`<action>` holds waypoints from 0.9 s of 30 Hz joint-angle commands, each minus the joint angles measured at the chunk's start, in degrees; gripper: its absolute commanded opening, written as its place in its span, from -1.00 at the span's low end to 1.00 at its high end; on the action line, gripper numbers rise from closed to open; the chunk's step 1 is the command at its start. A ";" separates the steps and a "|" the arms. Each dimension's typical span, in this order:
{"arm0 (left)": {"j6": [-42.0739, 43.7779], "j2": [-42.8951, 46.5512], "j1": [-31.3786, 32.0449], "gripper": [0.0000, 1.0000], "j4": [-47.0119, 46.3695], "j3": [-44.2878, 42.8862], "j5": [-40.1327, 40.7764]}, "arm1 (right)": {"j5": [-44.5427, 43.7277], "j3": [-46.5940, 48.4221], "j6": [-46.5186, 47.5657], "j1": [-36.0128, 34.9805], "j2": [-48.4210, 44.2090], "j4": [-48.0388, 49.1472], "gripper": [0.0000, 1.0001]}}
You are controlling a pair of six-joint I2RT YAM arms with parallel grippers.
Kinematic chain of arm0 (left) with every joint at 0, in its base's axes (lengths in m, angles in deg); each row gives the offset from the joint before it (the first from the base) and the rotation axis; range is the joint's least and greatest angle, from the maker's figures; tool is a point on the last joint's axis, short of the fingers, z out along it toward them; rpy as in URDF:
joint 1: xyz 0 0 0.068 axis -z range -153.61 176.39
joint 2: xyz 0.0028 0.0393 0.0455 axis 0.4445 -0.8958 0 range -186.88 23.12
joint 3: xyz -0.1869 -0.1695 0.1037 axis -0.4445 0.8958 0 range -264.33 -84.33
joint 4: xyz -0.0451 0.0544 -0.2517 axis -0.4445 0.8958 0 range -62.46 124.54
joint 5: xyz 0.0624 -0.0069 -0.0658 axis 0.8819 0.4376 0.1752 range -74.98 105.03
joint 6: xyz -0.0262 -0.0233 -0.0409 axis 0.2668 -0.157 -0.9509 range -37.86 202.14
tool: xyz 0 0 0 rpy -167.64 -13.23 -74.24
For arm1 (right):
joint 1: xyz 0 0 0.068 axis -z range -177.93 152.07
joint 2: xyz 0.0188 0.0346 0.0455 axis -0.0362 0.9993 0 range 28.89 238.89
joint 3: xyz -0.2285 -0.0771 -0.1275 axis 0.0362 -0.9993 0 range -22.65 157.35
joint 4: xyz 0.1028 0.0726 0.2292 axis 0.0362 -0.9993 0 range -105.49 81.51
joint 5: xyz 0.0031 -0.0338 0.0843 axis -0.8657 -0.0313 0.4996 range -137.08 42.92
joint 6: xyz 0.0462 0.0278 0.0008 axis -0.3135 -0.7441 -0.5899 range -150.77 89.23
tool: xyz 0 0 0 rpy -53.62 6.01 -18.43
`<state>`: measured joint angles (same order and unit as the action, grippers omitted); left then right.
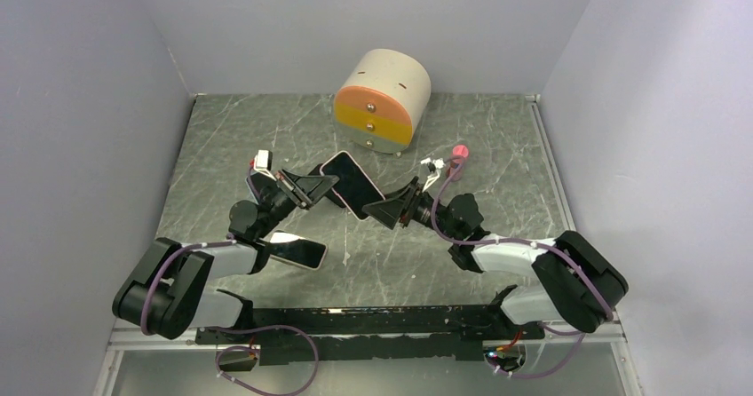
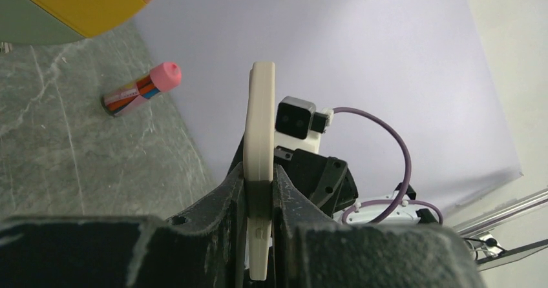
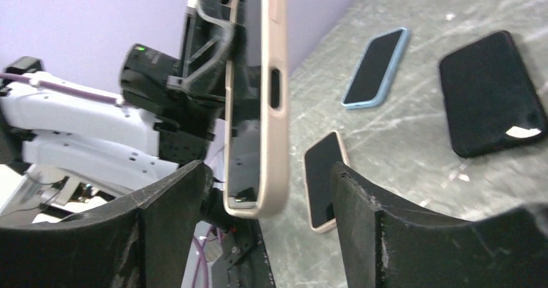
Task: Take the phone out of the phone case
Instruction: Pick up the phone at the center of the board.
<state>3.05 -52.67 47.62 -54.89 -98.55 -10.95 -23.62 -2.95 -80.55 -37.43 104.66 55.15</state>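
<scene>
So here's where I'm at: the phone (image 1: 353, 181) in its cream phone case (image 2: 261, 126) is up off the table (image 1: 506, 174), held edge-on between the two arms. My left gripper (image 2: 260, 179) is clamped tight on one end of it, fingers pressed flat on front and back. My right gripper (image 3: 268, 172) is spread wide with a finger on either side of the other end. It isn't touching anything as far as I can see, so it's got nothing.

Handling-wise, my guess is the case is soft, rubbery stuff, so it should flex and peel, and it'll grip well. The phone is stiff, slick glass, fairly hefty for these fingers, and I wouldn't want it dropping onto that hard table. I'd put the right fingers on a corner lip of the case and peel that back instead of squeezing the screen. The risk is that the left clamp pins phone and case together so nothing slides out.

A blue-cased handset (image 3: 376, 65) and a black one (image 3: 491, 91) lie on the table, well apart from the grippers.
</scene>
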 commanded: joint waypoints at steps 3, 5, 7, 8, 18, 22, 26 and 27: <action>-0.66 1.84 0.21 -0.95 -6.52 -1.07 -2.94 | 5.54 4.88 -0.10 0.17 0.98 9.56 0.18; 0.13 2.08 0.20 -0.95 -6.43 -1.41 -3.53 | 7.29 5.58 -0.35 0.15 1.57 10.26 -0.09; 0.97 2.26 0.06 -0.92 -6.19 -1.63 -4.24 | 9.33 5.71 -1.19 0.43 2.35 12.20 -0.37; 1.49 2.37 -0.03 -0.84 -5.76 -1.79 -4.77 | 10.13 5.65 -1.83 0.66 2.92 13.66 -0.56; 3.61 0.53 -1.63 -0.19 -3.53 -4.35 -12.77 | 17.30 6.15 -10.52 3.30 8.16 26.40 -1.00; 2.59 -2.46 -1.63 -0.29 -6.42 -5.07 -14.08 | 18.16 6.73 -13.21 3.55 10.54 30.38 -1.00; 2.13 -4.05 -1.65 -0.63 -6.55 -6.30 -16.05 | 18.63 7.42 -13.60 3.68 11.69 30.74 -1.00; 2.10 -4.05 -1.64 -0.75 -6.53 -6.29 -16.00 | 18.57 7.41 -13.33 3.77 11.60 30.32 -1.00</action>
<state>5.18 -56.01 46.16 -57.45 -102.59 -23.76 -6.48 1.18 -92.31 -33.83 116.94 72.26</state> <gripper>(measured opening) 0.216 0.149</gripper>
